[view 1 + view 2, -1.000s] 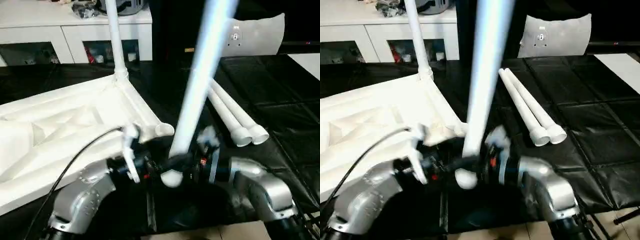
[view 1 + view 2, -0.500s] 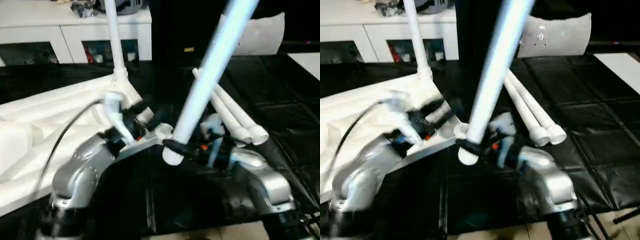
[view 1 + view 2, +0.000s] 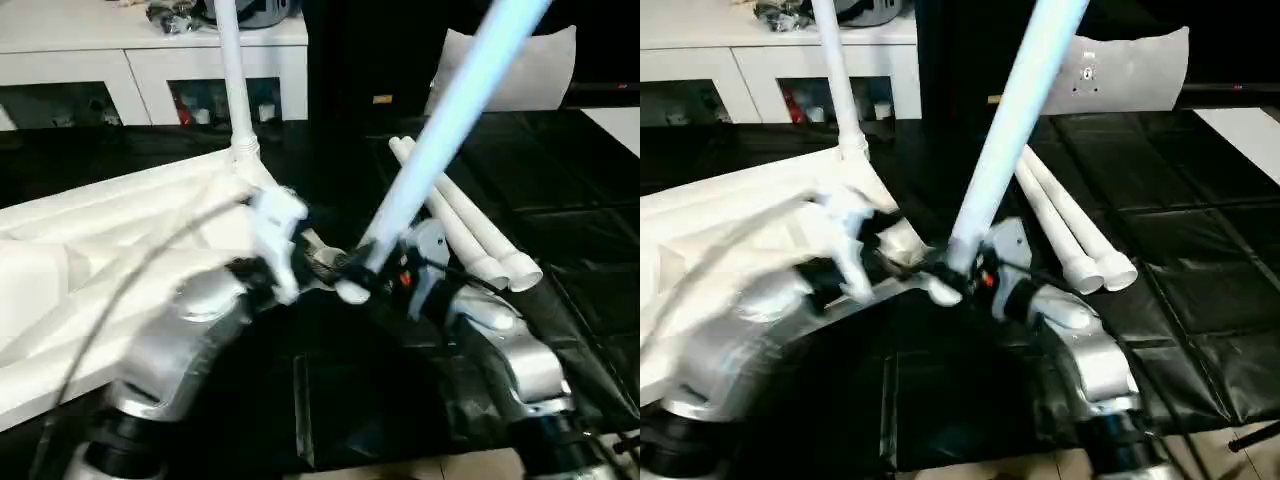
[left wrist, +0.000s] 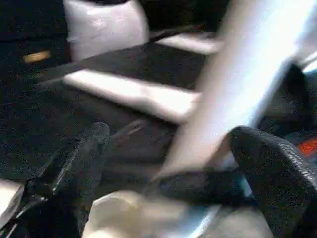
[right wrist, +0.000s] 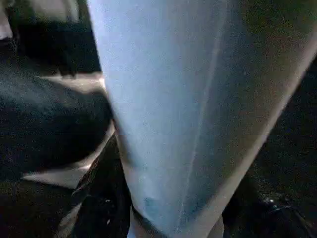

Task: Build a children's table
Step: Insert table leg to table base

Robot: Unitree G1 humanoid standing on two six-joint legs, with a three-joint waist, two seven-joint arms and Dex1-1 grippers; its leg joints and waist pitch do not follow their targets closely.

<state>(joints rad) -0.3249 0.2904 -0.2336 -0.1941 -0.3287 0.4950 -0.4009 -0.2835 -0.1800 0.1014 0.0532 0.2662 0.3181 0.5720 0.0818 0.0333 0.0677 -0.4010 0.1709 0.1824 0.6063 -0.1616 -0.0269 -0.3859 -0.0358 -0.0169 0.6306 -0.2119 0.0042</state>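
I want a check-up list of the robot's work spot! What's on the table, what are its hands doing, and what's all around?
Surface: big work table under a black cover.
Job's things: white tabletop lies underside up; one leg stands upright in its far corner socket; two spare legs lie side by side on the cover; a fourth leg is held tilted, its lower end near the tabletop's near corner.
Clutter: flat white rounded panel at the far edge.
Grippers: right gripper shut on the tilted leg's lower end; left gripper close beside it, blurred, fingers unclear.
Cables: a cable runs along the left arm.
Surroundings: white cabinets behind, odds and ends on top.
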